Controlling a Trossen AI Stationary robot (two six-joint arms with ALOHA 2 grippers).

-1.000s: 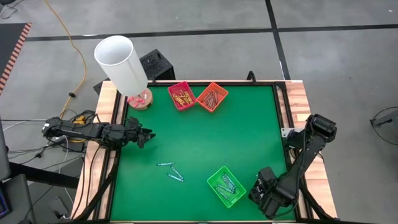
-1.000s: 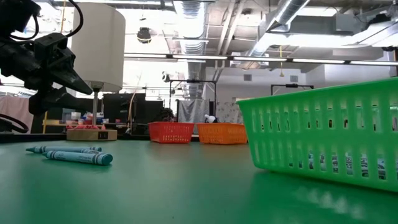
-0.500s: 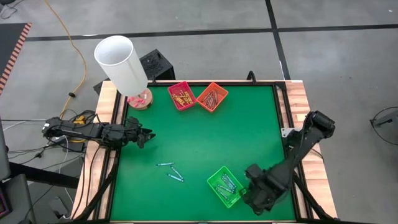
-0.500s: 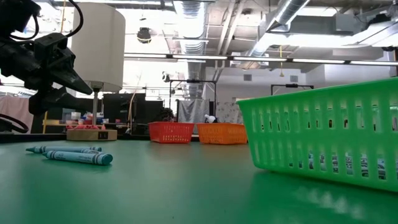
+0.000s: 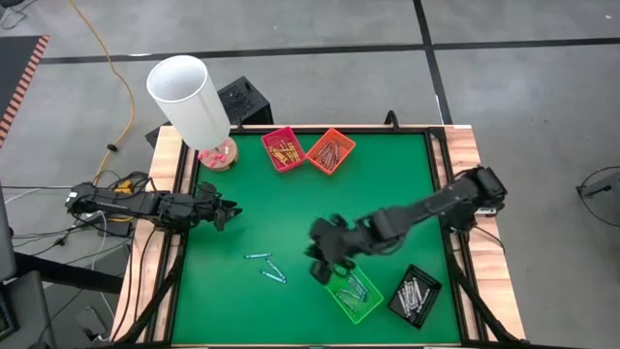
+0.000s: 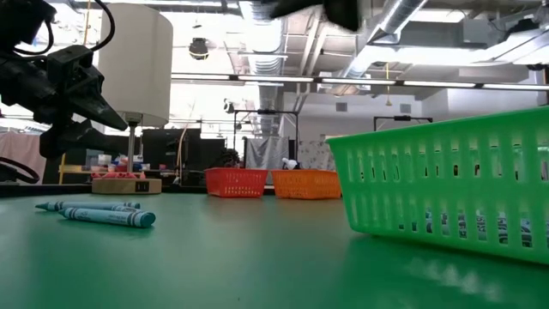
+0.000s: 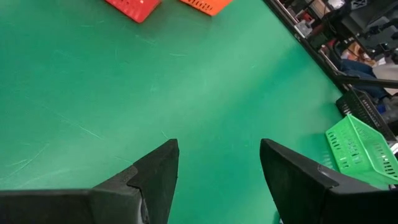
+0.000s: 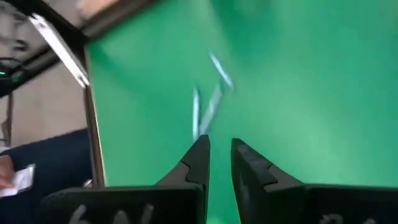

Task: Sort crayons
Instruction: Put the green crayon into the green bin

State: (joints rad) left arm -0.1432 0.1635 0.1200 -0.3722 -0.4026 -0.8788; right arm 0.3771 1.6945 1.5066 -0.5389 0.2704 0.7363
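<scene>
While the green table (image 5: 387,194) and the left arm look the same as a second ago, the right arm has swung from the near right corner out across the mat. The right gripper (image 5: 323,260) now hangs over the far left edge of the green basket (image 5: 353,291), its fingers (image 8: 198,163) drawn close with a narrow gap and nothing between them. Where it was before, a black tray (image 5: 414,296) holding pale crayons is uncovered, just right of the green basket. The left gripper (image 5: 230,212) hovers at the left edge of the table, jaws spread wide and empty.

A white cylinder (image 5: 187,99) stands at the far left corner. A red basket (image 5: 282,149) and an orange basket (image 5: 330,150) sit side by side at the far edge, each with crayons inside. Three loose teal crayons (image 5: 265,267) lie on the mat, left of the green basket.
</scene>
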